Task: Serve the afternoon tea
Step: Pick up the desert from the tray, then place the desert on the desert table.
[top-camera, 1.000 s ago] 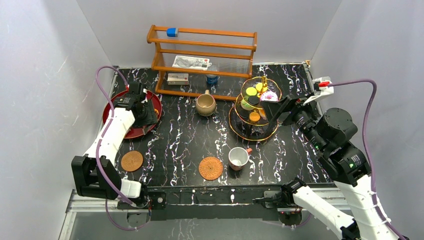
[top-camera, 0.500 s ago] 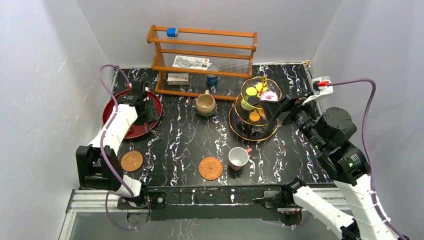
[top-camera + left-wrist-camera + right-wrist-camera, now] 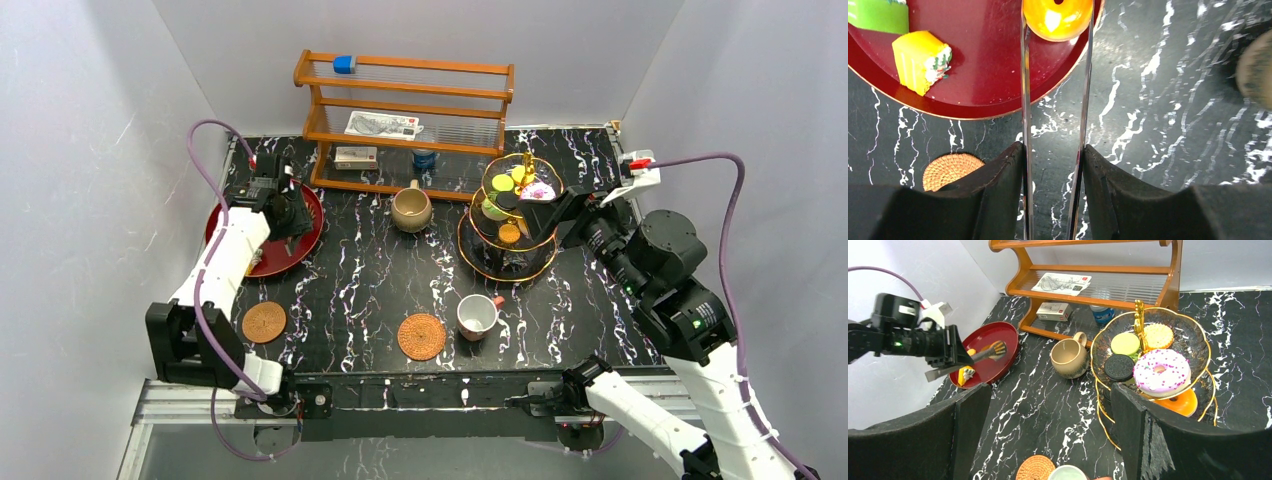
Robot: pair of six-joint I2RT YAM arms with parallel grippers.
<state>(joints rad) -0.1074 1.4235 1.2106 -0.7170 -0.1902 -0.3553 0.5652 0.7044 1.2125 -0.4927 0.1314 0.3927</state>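
My left gripper [image 3: 272,195] is shut on metal tongs [image 3: 1025,100], and the tong tips pinch an orange round pastry [image 3: 1058,17] over the red tray [image 3: 973,75]. A yellow cake slice [image 3: 920,60] and a green piece [image 3: 878,15] lie on the tray. My right gripper [image 3: 1048,405] is open and empty beside the gold-rimmed tiered stand [image 3: 505,275], which holds a pink doughnut [image 3: 1160,371], a dark cookie [image 3: 1119,367] and other pastries. The tan mug [image 3: 410,210] stands left of the stand. The white red-handled cup [image 3: 477,316] stands next to one woven coaster [image 3: 421,336]; the other coaster [image 3: 264,322] is at the near left.
The wooden rack [image 3: 405,120] with boxes and a can stands at the back. White walls close in on the left, right and back. A purple cable loops above each arm.
My left gripper has shifted a little toward the back over the red tray, still holding the tongs. My right gripper has barely moved.
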